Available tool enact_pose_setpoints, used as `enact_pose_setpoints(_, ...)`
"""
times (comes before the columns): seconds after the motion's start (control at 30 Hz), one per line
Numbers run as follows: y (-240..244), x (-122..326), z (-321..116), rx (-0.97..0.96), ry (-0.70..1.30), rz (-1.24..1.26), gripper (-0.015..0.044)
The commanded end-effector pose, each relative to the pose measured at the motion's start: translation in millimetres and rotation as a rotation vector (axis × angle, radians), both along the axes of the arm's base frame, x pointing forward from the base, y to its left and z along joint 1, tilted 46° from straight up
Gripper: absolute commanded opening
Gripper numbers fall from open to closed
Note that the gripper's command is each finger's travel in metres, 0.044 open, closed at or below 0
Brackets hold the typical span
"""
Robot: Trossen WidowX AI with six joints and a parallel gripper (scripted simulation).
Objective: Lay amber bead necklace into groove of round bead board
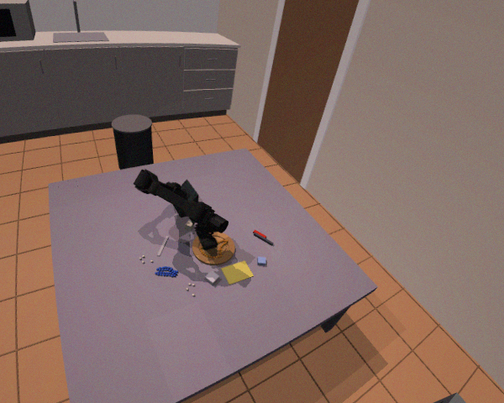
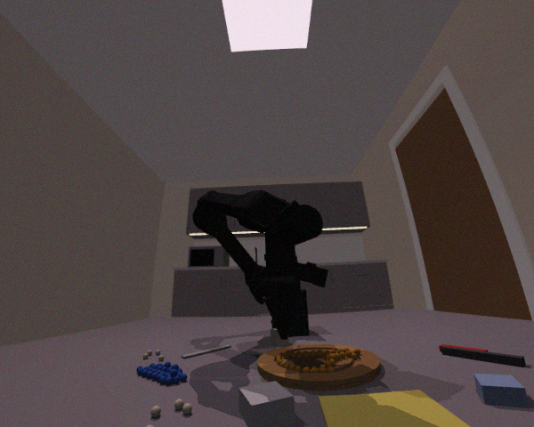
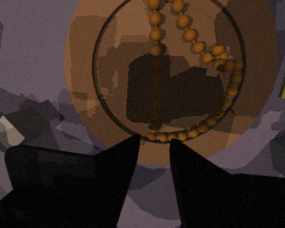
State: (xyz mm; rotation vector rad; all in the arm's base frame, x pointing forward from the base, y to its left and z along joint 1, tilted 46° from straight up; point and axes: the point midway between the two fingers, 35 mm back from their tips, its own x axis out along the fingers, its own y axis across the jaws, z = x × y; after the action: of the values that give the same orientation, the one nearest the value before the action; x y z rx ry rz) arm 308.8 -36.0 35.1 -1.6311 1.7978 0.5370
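— Where's the amber necklace point(image 1: 219, 251) point(image 2: 303, 368) point(image 3: 193, 133)?
— On the round board point(image 1: 200, 256) point(image 2: 276, 377) point(image 3: 261, 62), upon the mauve table point(image 1: 126, 321) point(image 2: 97, 349); grey cabinets point(image 1: 113, 86) point(image 2: 212, 294) far
— The claw point(image 1: 207, 248) point(image 2: 283, 336) point(image 3: 155, 142)?
— Partly open, gripping nothing

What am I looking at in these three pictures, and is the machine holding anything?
The black machine is a single jointed arm with a claw at its end. The top picture looks down on the table, the exterior one looks across it from low down, and the wrist one looks past the claw's two fingers. On the table lies a round wooden board with an amber bead necklace on it, only partly along the groove. Around it are blue beads, a yellow sheet and smaller items. The claw stands partly open, holding nothing.
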Motion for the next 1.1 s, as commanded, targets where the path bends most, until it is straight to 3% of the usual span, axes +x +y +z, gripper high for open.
enact_pose_setpoints(0.0,1.2,0.4,0.7,0.000,-0.002,0.002,0.0120)
enact_pose_setpoints(0.9,-22.8,-2.4,-21.9,-0.004,0.011,0.006,0.0120)
enact_pose_setpoints(1.07,-21.1,-1.2,-20.2,0.000,0.003,0.001,0.0000)
